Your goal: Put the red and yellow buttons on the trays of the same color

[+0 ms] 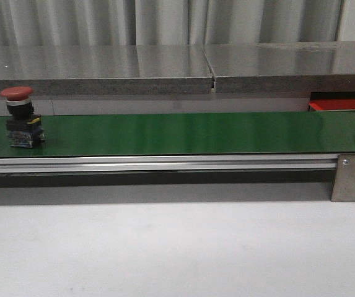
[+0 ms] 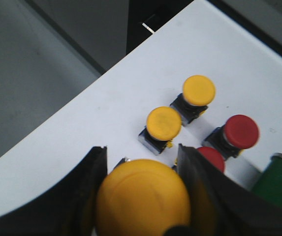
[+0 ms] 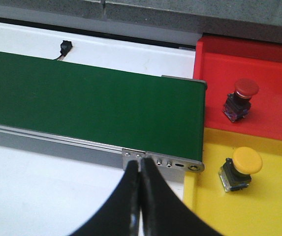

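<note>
One yellow button [image 2: 143, 199] was clamped between the left gripper [image 2: 143, 196] jaws above the counter [image 2: 81, 128], the right gripper [image 3: 140, 196] jaws were shut empty, and a red button [image 1: 21, 117] on the green belt [image 1: 183, 133] risked being carried past the red tray [image 3: 278, 108] if missed.

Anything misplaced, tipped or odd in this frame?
Nothing stands out. The red button sits upright in the red tray and the yellow one in the yellow tray. Another red button stands upright on the belt. The left gripper holds a yellow button; the right gripper is shut, empty.
</note>
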Tool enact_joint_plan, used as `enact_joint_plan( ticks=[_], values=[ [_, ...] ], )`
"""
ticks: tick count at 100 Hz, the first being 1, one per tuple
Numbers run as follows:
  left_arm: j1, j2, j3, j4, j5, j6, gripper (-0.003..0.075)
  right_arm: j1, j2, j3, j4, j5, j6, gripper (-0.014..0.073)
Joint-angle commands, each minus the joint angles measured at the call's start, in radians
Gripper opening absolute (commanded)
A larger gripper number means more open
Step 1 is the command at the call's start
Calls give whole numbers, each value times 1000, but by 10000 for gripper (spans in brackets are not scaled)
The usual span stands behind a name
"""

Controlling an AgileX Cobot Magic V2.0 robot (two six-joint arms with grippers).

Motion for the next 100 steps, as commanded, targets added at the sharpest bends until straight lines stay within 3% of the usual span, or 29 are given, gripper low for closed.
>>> enact_joint_plan(
  ticks=[1, 24, 45, 100],
  values=[
    [-45, -85, -25, -9, -34, -9, -19, 1, -4, -26, 13, -62, -10, -68],
    [-214, -99, -25, -9, 41, 53, -19, 1, -4, -26, 13, -62, -10, -68],
    [-329, -70, -25, -5, -7, 55, -19, 1, -4, -26, 13, -62, -10, -68],
    [-344, 53, -25, -3, 26, 55, -19, 1, -4, -26, 13, -62, -10, -68]
  ],
)
